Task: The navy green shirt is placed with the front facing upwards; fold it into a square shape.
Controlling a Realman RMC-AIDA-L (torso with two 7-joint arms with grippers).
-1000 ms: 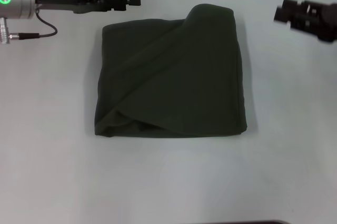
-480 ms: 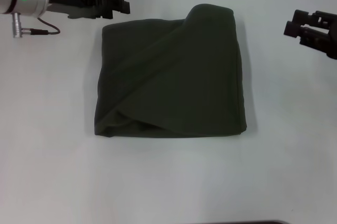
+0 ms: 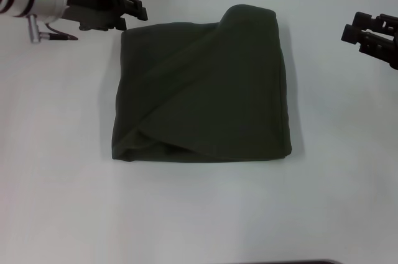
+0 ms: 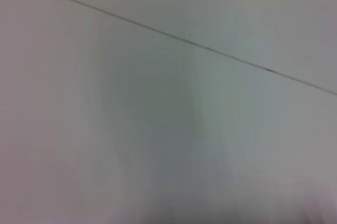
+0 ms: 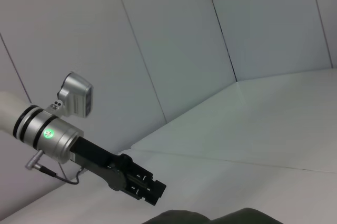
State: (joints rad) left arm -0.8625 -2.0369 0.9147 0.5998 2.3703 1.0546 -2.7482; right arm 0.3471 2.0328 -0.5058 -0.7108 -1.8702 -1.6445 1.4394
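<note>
The navy green shirt (image 3: 202,87) lies folded into a rough square at table (image 3: 199,214) centre, diagonal flap on top, so left gripper (image 3: 138,10) at 11 o'clock and right gripper (image 3: 349,30) at 2 o'clock both hang clear, empty; both part open.

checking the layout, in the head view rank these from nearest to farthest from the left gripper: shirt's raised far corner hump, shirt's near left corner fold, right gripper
1. The raised hump, far right corner of the navy green shirt.
2. The near left corner fold, toward the robot.
3. The right gripper, across at the right edge.

Measured from the left gripper.
</note>
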